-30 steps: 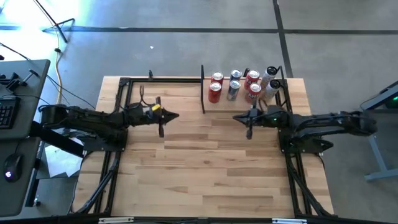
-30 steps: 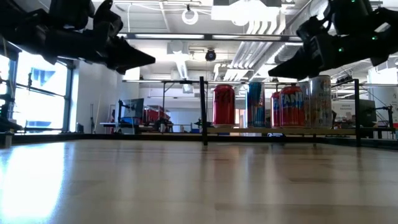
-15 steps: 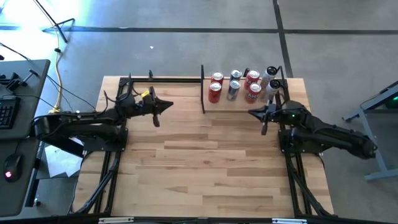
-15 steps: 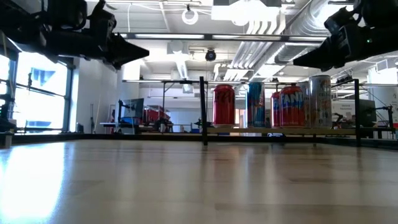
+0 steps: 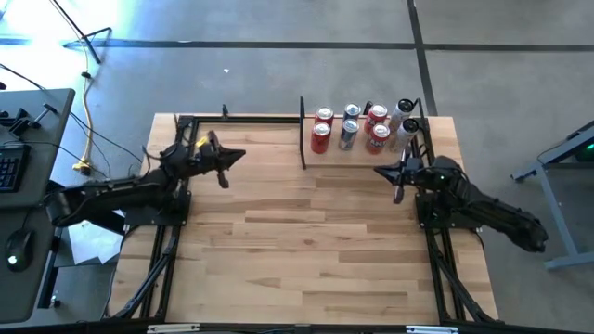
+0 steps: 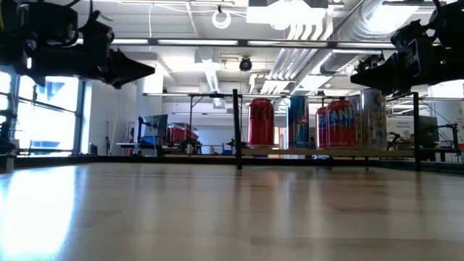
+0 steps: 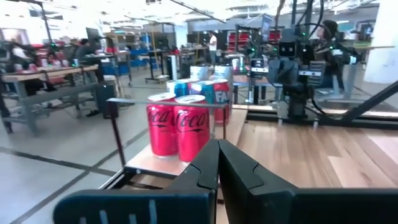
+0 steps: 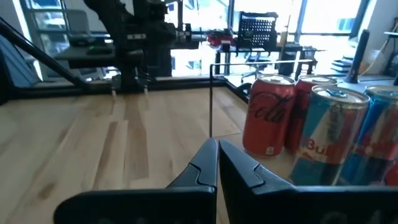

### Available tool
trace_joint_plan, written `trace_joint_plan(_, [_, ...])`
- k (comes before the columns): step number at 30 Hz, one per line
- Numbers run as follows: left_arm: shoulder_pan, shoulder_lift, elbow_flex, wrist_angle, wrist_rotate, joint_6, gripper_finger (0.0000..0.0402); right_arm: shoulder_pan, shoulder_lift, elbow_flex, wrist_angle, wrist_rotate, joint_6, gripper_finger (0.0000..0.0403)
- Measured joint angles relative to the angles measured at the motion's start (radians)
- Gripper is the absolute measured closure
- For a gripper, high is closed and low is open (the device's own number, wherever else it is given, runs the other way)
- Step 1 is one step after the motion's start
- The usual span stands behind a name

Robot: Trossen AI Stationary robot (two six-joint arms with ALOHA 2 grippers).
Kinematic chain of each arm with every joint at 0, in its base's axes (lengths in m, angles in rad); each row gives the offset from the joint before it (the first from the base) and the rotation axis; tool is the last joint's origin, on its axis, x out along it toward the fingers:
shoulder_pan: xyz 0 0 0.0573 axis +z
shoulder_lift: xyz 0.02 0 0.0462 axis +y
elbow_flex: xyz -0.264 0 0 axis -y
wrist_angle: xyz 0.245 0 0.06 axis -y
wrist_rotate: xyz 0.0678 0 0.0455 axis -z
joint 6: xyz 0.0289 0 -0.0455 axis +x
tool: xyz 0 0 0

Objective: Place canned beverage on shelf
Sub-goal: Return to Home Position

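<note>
Several beverage cans (image 5: 351, 127) stand upright on their bases on the shelf (image 5: 336, 156), a pale wood panel between black bars at the table's far right. They include red Coca-Cola cans (image 7: 177, 129), a blue Red Bull can (image 8: 329, 134) and a silver can (image 6: 373, 117). My left gripper (image 5: 241, 156) hovers shut and level above the table's far left, pointing toward the shelf with nothing in it. My right gripper (image 5: 377, 169) hovers shut just in front of the shelf's near edge, also holding nothing. Both wrist views show the fingers closed together, the left (image 7: 219, 152) and the right (image 8: 217, 152).
A black metal frame (image 5: 200, 119) runs along the table's far left corner and down both sides. The slatted tabletop (image 5: 306, 232) lies bare in the middle and near part. A desk with a keyboard (image 5: 9, 167) stands off the table's left edge.
Both grippers have drawn apart, staying shut and level. My left gripper has swung toward the table's left and far edge. My right gripper has pulled back toward the right edge, beside the shelf. The cans have not moved.
</note>
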Motion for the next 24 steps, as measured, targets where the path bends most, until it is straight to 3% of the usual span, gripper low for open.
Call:
trace_joint_plan(6, [0.033,-0.154,-0.056,-0.082,0.000,0.000,0.0401,-0.017,-0.101,-0.023,-0.026,-0.039,0.010,0.0403])
trace_joint_plan(17, [0.061,-0.452,-0.070,-0.463,0.000,0.026,0.0401,-0.030,-0.100,-0.021,-0.033,-0.051,0.036,0.0403])
trace_joint_plan(24, [0.061,-0.655,-0.069,-0.625,0.000,0.052,0.0402,-0.030,-0.100,-0.021,-0.034,-0.051,0.041,0.0403])
